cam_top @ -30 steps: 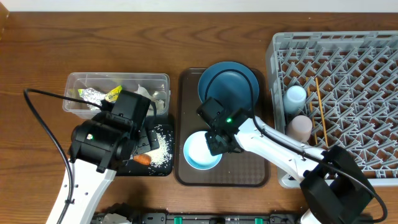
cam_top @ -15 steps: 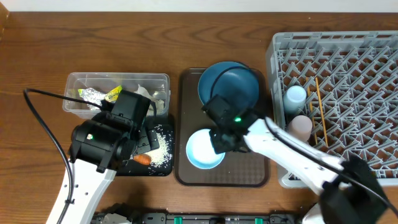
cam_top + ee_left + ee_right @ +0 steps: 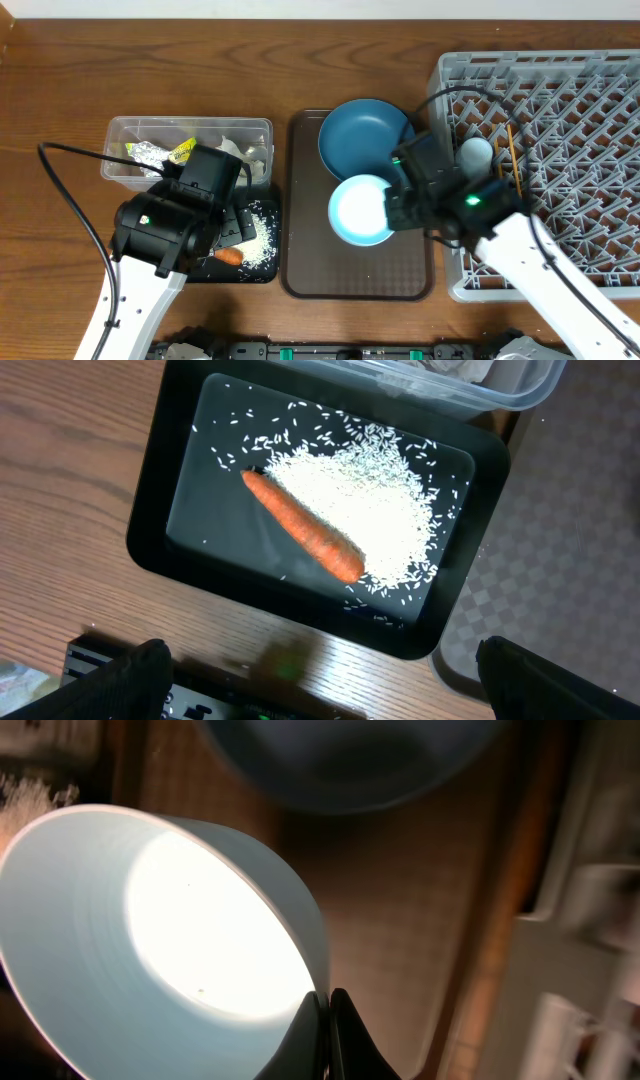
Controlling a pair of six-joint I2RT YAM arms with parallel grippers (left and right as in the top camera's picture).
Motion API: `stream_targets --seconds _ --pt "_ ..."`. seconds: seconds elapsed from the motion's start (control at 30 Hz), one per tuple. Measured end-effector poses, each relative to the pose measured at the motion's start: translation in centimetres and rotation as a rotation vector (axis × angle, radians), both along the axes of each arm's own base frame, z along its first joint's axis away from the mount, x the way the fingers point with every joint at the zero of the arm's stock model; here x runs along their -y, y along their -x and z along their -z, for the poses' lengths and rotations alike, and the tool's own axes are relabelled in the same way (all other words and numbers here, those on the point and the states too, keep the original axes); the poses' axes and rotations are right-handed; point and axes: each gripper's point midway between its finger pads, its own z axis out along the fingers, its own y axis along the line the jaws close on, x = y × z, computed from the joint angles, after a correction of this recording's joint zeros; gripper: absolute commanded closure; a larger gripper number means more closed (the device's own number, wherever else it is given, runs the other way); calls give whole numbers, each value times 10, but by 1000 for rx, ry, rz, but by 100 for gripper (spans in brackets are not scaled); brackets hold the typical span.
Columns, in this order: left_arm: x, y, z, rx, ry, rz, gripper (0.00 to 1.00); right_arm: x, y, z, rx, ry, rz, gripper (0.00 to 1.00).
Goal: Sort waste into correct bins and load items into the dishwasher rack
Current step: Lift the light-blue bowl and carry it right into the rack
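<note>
Carried rightward across the brown tray, white bowl hangs rim-pinched in right gripper; dishwasher rack lies just right of it. Left gripper wide, idle over black tray.

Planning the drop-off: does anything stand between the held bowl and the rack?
The rack's left wall, and just inside it the light blue cup, close beside the bowl; the right arm hides the rest of that edge.
</note>
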Motion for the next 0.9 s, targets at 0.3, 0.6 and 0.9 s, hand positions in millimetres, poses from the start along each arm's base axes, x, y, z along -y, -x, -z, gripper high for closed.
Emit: stream_targets --seconds 0.3,0.6,0.9 --pt "0 0 0 0 0 0 0 63 -18 -20 70 23 160 99" --pt "0 0 0 0 0 0 0 110 -29 -24 91 57 278 99" --pt "0 0 0 0 0 0 0 159 -42 -30 152 168 404 99"
